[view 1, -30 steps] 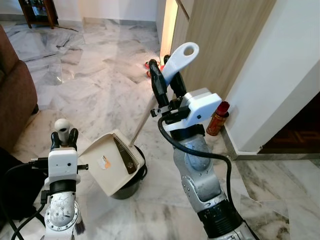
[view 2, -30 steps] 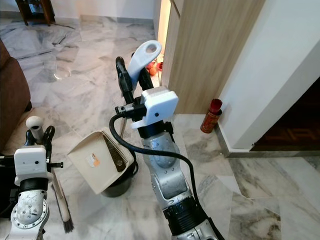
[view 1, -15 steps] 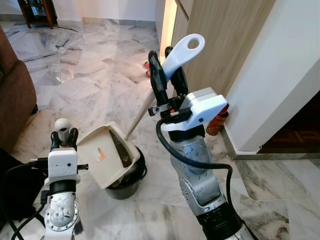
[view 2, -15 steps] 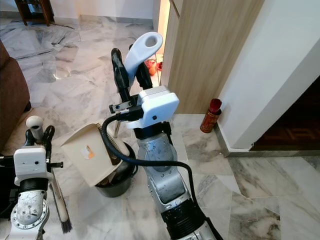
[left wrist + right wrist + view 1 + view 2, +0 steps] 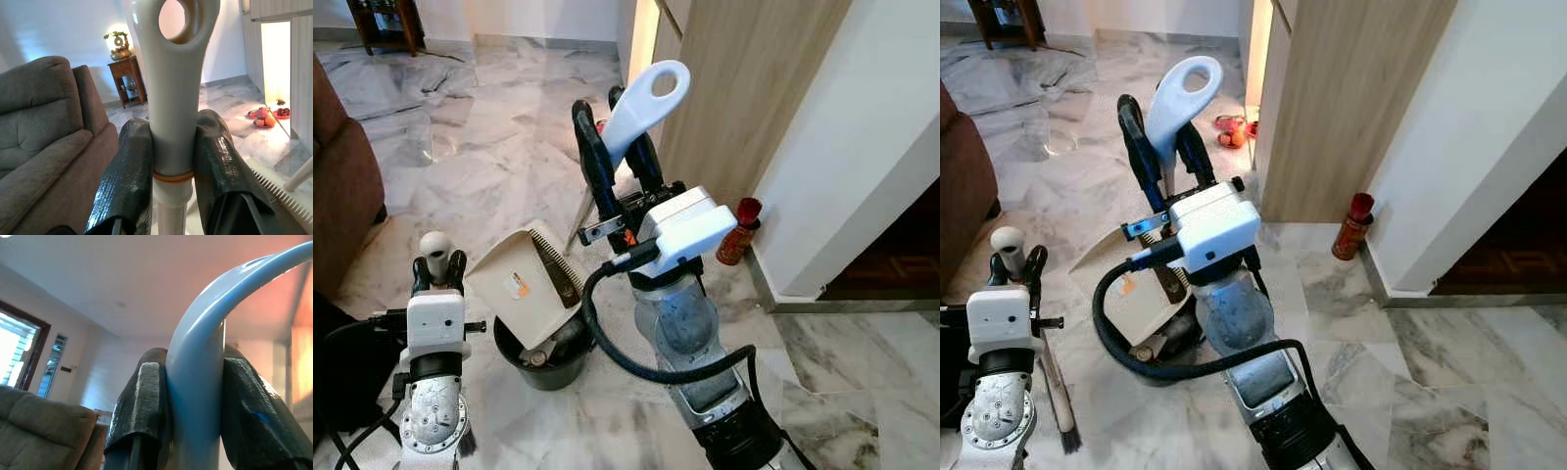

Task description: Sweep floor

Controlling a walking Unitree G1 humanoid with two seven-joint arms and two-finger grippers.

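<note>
On the left, the left gripper (image 5: 441, 262) is clamping the broom handle (image 5: 171, 98) just under its hanging loop, bristles (image 5: 1070, 439) resting on the marble floor (image 5: 509, 147) beside the brown sofa (image 5: 342, 186). Further right, the beige dustpan (image 5: 524, 284) is tilting over the black bin (image 5: 543, 357). The right gripper (image 5: 612, 162) is pinching its long handle (image 5: 641, 103) near the looped end. Light, stiff, slick plastic, I'd guess; gripped that high, the pan could swing.
</note>
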